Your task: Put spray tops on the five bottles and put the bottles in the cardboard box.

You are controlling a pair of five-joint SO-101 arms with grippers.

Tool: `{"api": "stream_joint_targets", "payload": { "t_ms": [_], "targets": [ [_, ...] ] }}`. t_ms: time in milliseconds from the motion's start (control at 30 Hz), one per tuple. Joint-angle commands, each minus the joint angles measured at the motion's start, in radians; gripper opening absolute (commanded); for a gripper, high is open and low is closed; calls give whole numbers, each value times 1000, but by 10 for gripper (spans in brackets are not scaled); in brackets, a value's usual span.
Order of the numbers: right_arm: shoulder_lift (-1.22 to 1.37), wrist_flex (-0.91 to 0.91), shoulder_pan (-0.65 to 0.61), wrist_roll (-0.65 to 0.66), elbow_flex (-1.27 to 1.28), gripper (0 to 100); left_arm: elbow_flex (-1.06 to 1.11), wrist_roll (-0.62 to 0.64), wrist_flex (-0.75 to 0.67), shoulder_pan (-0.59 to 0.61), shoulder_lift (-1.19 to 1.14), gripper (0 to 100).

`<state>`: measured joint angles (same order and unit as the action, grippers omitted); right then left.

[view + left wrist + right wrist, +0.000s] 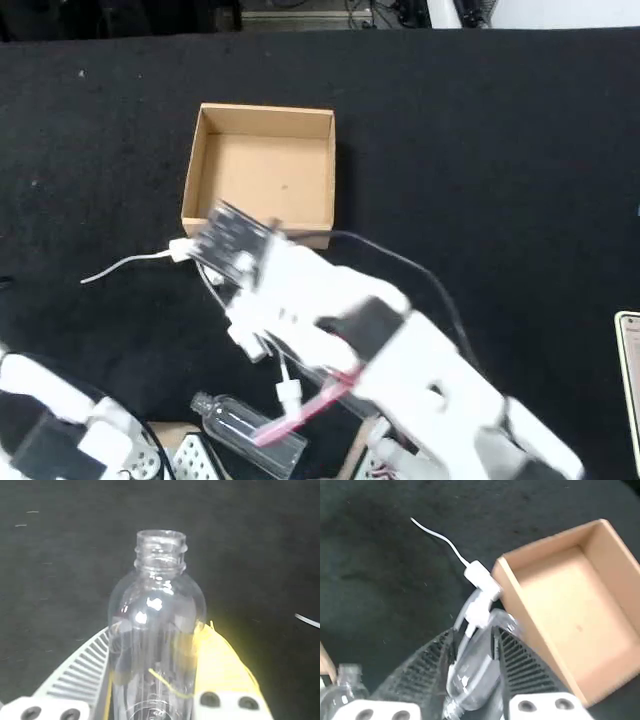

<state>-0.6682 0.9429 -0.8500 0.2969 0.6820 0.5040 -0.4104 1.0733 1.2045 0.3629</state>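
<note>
My left gripper [157, 630] is holding an uncapped bottle [157, 610] by its body. The white finger [85, 665] and the yellow finger are pressing on its two sides, closed as far as the clear plastic is allowing. The bare neck is pointing away from my wrist, past the fingertips. This bottle is raised above the near edge of the black table [500, 150], well apart from the cardboard box [265, 170].

My right gripper [472, 635] is holding nothing; its black ribbed fingers [520, 665] are part shut above a second bottle lying on the table. A white spray top [480, 582] is lying loose on the table, beyond the fingertips. Its thin tube [437, 535] is trailing to the left over the table. The spray top is lying just beside the near left corner of the box, outside it. Whether it is touching the wall I cannot tell. The box is standing with its opening up.
</note>
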Motion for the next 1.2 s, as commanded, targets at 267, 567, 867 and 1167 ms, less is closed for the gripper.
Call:
{"api": "stream_joint_targets", "payload": {
  "t_ms": [267, 567, 867, 1167],
  "targets": [
    [639, -51, -120, 241, -483, 215, -309, -138, -17, 236, -250, 40],
    [992, -48, -118, 374, -762, 215, -427, -138, -17, 312, -364, 40],
    [1150, 34, -75, 542, -941, 215, -424, -138, 0, 309, -367, 40],
    [1285, 32, -17, 655, -1040, 215, -432, -138, 44, 303, -359, 40]
  ]
}}
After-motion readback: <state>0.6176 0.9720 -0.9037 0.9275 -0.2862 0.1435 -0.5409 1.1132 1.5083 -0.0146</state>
